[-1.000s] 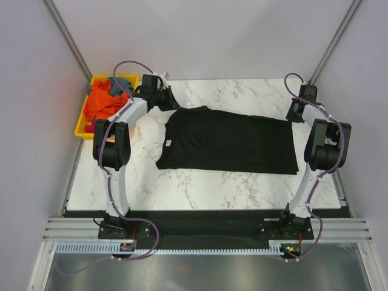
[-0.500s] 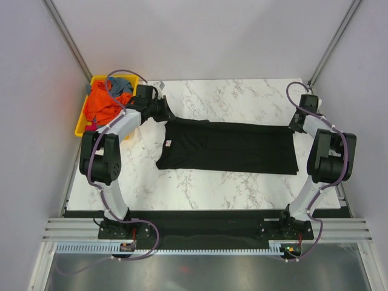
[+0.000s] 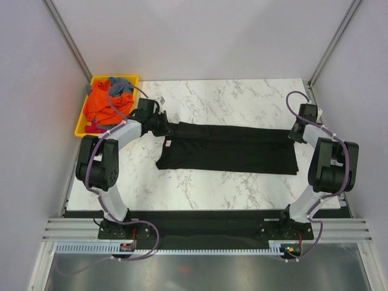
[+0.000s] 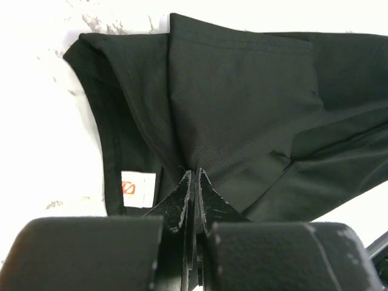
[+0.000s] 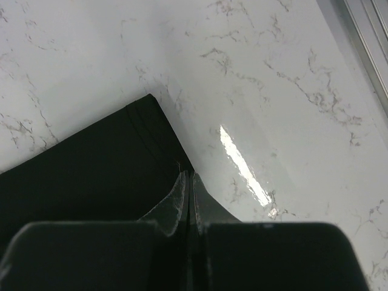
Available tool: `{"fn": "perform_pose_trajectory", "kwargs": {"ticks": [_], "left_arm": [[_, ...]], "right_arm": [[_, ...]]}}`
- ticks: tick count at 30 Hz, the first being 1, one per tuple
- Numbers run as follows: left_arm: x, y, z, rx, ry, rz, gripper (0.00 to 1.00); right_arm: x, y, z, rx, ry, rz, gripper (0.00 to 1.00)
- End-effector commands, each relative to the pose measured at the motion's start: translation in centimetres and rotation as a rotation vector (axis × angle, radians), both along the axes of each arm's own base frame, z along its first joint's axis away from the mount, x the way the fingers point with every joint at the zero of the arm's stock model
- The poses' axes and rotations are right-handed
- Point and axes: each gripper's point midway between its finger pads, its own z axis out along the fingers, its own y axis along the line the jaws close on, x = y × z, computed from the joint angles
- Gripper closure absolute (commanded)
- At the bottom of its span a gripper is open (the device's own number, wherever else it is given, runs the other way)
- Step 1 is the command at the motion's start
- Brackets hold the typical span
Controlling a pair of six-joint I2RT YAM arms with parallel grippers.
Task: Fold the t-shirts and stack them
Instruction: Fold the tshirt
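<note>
Black t-shirt (image 3: 230,151) stretches left to right across the bench, neck leftward. Left gripper (image 4: 193,177) and right gripper (image 5: 187,176) are pinched tight on its far edge. The neck label (image 4: 137,182) bears an illegible red mark.

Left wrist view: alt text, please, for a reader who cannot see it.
The left hand, shut, pinches a folded edge of the black t-shirt on the white marble table. A small white neck label shows left of the hand.

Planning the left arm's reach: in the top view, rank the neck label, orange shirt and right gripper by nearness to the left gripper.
1. Neck label, right beside the left gripper.
2. Orange shirt, in the tray at far left.
3. Right gripper, at the opposite end of the black shirt.
</note>
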Motion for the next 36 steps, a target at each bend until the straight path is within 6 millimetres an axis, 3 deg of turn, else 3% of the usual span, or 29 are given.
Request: {"fn": "perform_pose_trajectory", "kwargs": {"ticks": [1, 10, 11, 14, 17, 19, 22, 25, 28, 29, 32, 36], "left_arm": [[0.2, 0.2, 2.7, -0.006, -0.076, 0.035, 0.98], [-1.6, 1.0, 1.1, 0.036, -0.006, 0.07, 0.98], [-1.8, 1.2, 1.0, 0.046, -0.001, 0.075, 0.94], [-2.2, 1.9, 2.2, 0.07, -0.002, 0.097, 0.72], [-2.4, 3.0, 4.0, 0.116, -0.015, 0.14, 0.61], [-2.7, 2.8, 5.2, 0.104, -0.02, 0.124, 0.58], [-2.6, 1.5, 6.9, 0.039, -0.032, 0.079, 0.58], [-2.4, 0.4, 7.6, -0.015, -0.021, 0.059, 0.58], [-1.4, -0.4, 7.6, -0.04, -0.015, 0.028, 0.58], [-0.9, -0.6, 7.4, -0.04, -0.009, 0.025, 0.57], [-0.1, -0.9, 6.6, -0.041, 0.005, 0.024, 0.57], [1.4, -1.4, 4.0, -0.026, 0.041, 0.005, 0.57]], "right_arm": [[0.0, -0.3, 1.7, -0.018, -0.06, -0.023, 1.0], [-0.7, 0.6, 1.6, 0.02, -0.054, -0.012, 0.96], [-1.5, 0.8, 1.6, 0.03, -0.024, -0.02, 0.94], [-3.3, 0.0, 2.4, 0.0, 0.037, -0.092, 0.82], [-3.8, 0.0, 4.1, 0.002, 0.046, -0.109, 0.72], [-3.6, 0.2, 5.1, 0.017, 0.028, -0.111, 0.7], [-2.8, 2.2, 6.3, 0.097, -0.029, -0.059, 0.69], [-1.6, 6.2, 6.3, 0.181, -0.056, 0.053, 0.69], [0.3, 12.1, 6.1, 0.228, -0.085, 0.242, 0.68], [0.6, 15.5, 5.9, 0.255, -0.085, 0.333, 0.68], [1.8, 22.0, 5.7, 0.329, -0.125, 0.492, 0.66], [3.6, 28.4, 5.7, 0.36, -0.186, 0.653, 0.63]]}}
